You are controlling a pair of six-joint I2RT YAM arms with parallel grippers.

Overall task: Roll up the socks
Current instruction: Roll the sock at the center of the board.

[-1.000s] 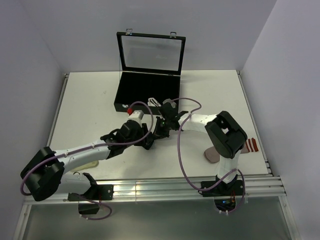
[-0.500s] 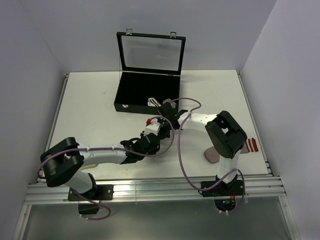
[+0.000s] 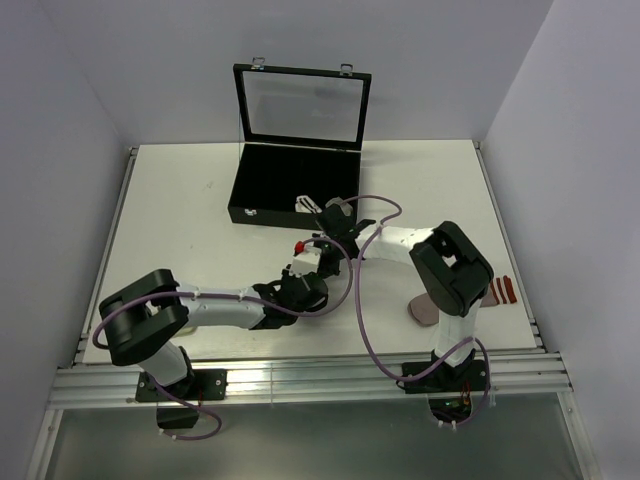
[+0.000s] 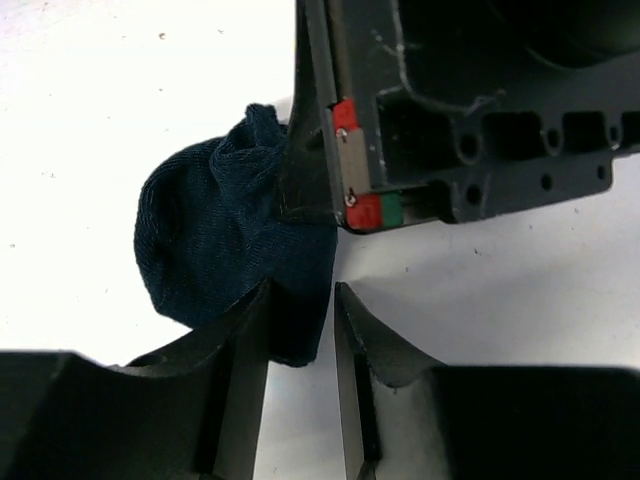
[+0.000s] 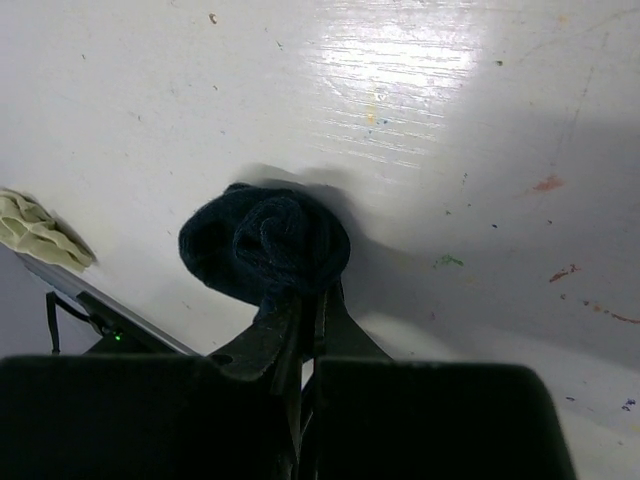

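**Two grippers meet on one navy sock in front of the case**

From above, the open black case [image 3: 290, 214] sits on the white table [image 3: 180, 220], with one white sock [image 3: 306, 203] with dark stripes inside it. Just in front of the case, the left gripper [image 3: 316, 262] and right gripper [image 3: 330, 243] crowd together and hide what lies between them. Well right of the case lie one pinkish-grey sock [image 3: 422, 312] and one red-striped piece [image 3: 502, 290].

The left wrist view shows the navy sock [image 4: 210, 250] bunched on the table. The left jaws are slightly apart around its lower fold, with a sliver of table showing beside one finger. The right gripper's body looms above.

In the right wrist view, the right jaws are pinched together on the rolled sock's edge. One cream fabric scrap [image 5: 35, 235] lies at the left.
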